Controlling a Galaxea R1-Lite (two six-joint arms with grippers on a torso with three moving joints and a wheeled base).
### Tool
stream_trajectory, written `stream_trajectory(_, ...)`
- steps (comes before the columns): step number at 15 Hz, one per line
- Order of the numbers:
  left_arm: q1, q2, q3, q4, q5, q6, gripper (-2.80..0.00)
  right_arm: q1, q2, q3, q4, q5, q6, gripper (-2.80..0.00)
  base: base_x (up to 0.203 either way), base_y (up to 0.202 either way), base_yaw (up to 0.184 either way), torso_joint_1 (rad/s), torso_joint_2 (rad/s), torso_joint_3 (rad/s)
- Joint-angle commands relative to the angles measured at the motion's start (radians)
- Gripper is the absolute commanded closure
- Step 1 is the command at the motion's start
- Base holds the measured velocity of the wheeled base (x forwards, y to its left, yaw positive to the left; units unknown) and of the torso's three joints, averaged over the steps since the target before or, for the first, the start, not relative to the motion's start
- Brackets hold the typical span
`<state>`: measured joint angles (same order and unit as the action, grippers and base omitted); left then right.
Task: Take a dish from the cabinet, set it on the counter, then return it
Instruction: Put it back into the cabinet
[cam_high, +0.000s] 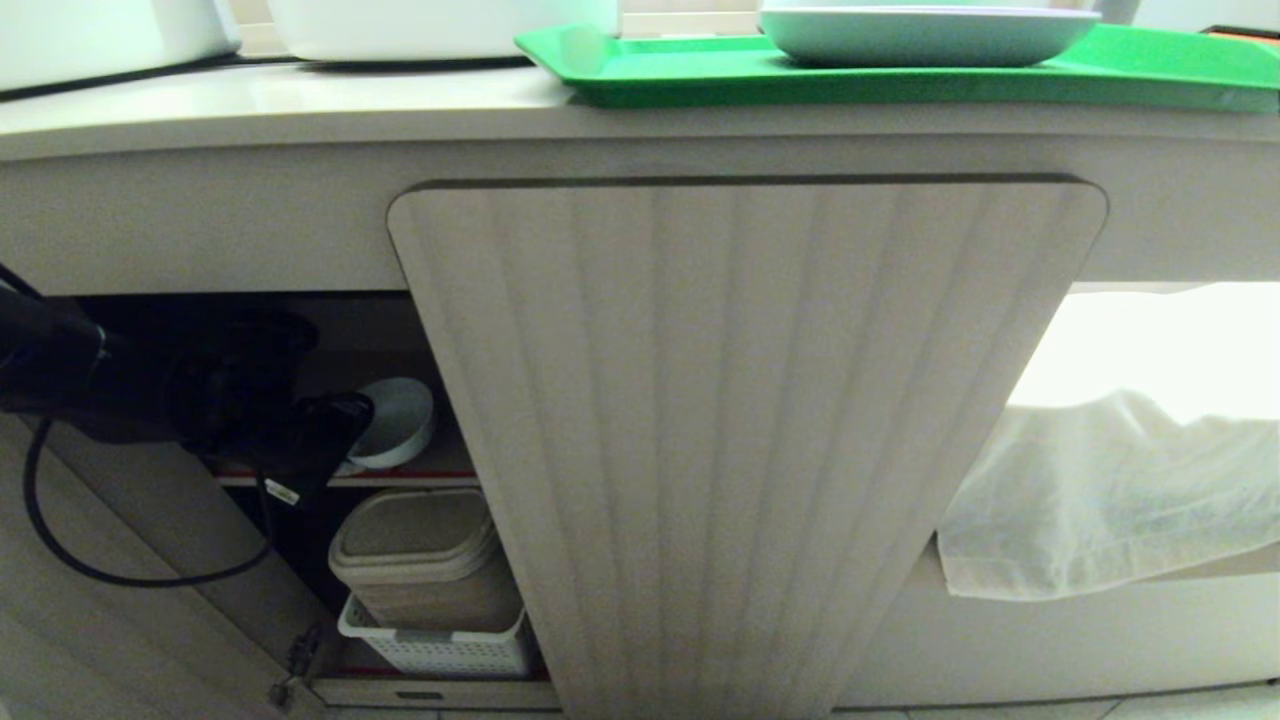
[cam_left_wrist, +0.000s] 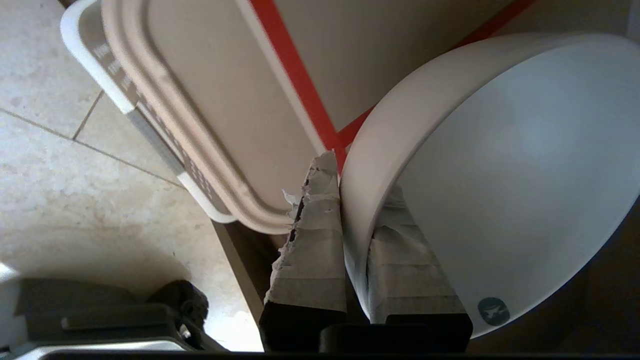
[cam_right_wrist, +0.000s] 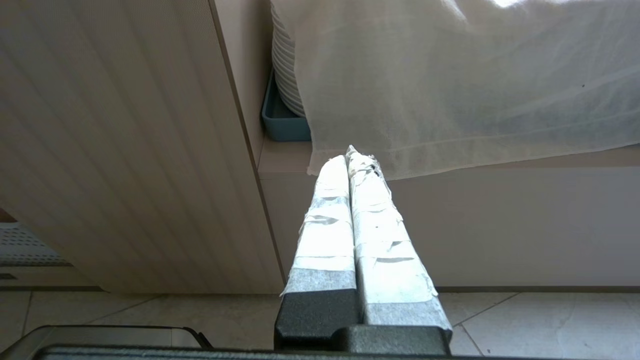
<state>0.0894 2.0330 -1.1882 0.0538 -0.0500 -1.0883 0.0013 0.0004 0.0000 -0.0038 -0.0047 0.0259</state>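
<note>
White glaze is all that is clamped: the dish (cam_left_wrist: 500, 165) is pinched by its rim alone in the left gripper (cam_left_wrist: 357, 200), one taped finger (cam_left_wrist: 312, 260) outside the wall and the other inside. In the head view this gripper (cam_high: 320, 440) is seen at nine o'clock, in the open bay of the cabinet (cam_high: 740, 430), with the dish (cam_high: 395, 420) tilted on edge just above the red-taped shelf (cam_high: 420, 475).

A slip is judged the main risk, since glossy ware is held by a thin edge; a swing could also knock it against the shelf front or the door beside it. If dropped, it would land on the red-taped shelf just below.

At three o'clock the right gripper (cam_right_wrist: 350, 160) is parked, clenched on nothing, before a hanging cloth (cam_right_wrist: 475, 85).

Counted: one dish in the gripper, another on the counter, one container, one basket, one cloth, one green tray (cam_high: 700, 70) on the counter (cam_high: 250, 105).
</note>
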Motion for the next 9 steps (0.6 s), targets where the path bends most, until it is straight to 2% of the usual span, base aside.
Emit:
stream_trajectory(1, 0.001, 0.013, -0.013, 0.0, 0.0, 0.001, 0.0, 0.0, 0.001, 0.0, -0.001, 0.0, 0.0, 0.0, 0.0, 0.0, 0.0, 0.0, 0.0, 0.0)
stream_trajectory(9, 0.0, 0.056, -0.069, -0.002, 0.025, -0.002, 0.0, 0.0, 0.001, 0.0, -0.001, 0.0, 0.0, 0.0, 0.0, 0.0, 0.0, 0.0, 0.0, 0.0)
